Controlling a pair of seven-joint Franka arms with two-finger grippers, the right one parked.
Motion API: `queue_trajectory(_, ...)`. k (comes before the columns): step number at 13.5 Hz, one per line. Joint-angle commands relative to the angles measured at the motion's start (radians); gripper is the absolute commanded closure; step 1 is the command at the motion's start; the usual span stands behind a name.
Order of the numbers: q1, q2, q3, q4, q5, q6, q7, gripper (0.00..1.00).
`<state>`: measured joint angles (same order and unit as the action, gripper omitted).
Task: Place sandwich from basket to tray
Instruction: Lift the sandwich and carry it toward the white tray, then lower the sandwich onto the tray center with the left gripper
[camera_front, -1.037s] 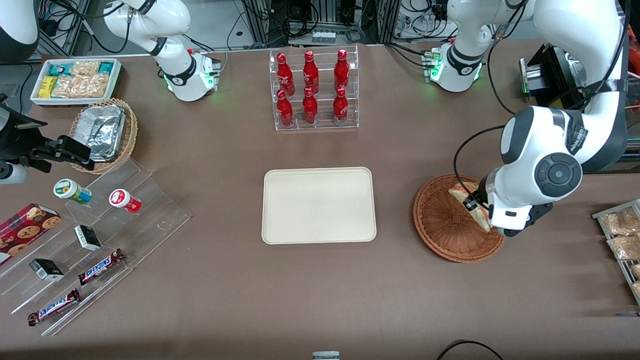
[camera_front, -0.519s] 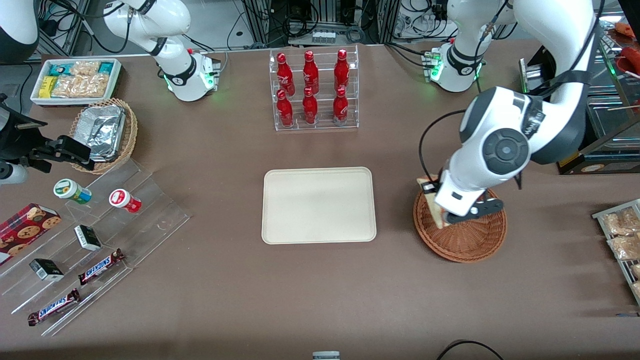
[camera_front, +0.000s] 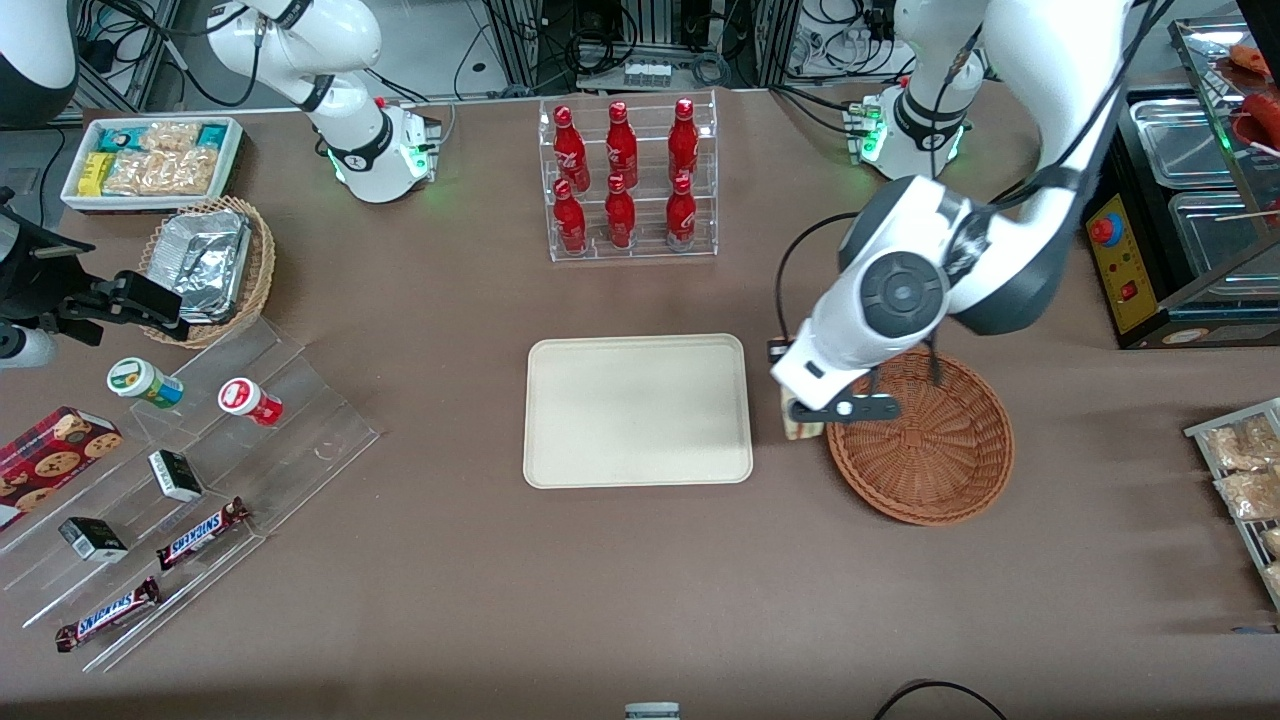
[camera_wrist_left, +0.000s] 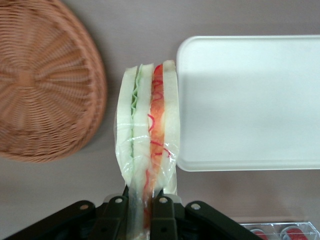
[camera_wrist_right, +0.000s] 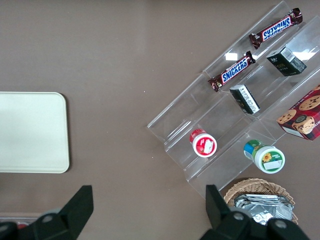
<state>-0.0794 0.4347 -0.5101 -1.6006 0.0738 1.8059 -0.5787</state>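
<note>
The tool (camera_wrist_left: 139, 202) is clamped on the wrapped sandwich (camera_wrist_left: 146, 145), holding it raised above the bare surface (camera_front: 640, 590) in the gap between the basket (camera_front: 930, 470) and the tray (camera_front: 640, 412), with both just beside it.

You have six red bottles (camera_front: 620, 180), two Snickers bars (camera_front: 200, 533) and two wicker baskets (camera_front: 925, 440). One sandwich (camera_wrist_left: 147, 135) sits clamped in the gripper (camera_wrist_left: 140, 202) above the table between basket and tray (camera_front: 638, 410).

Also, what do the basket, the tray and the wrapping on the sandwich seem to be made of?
Basket: woven wicker, reddish-brown, with visible radial weave. Tray: smooth, matte cream, probably plastic. The sandwich, held by the gripper between the basket and the tray, looks wrapped in clear glossy film, judging by its shine.
</note>
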Motion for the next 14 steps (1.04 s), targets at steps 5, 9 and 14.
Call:
queue_trajectory(5, -0.141, 0.169, 0.008, 0.068, 0.107, 0.085, -0.084, 1.0)
queue_trajectory(9, -0.204, 0.295, 0.008, 0.197, 0.15, 0.087, -0.182, 1.0)
queue_trajectory(14, -0.255, 0.392, 0.012, 0.295, 0.185, 0.089, -0.227, 1.0)
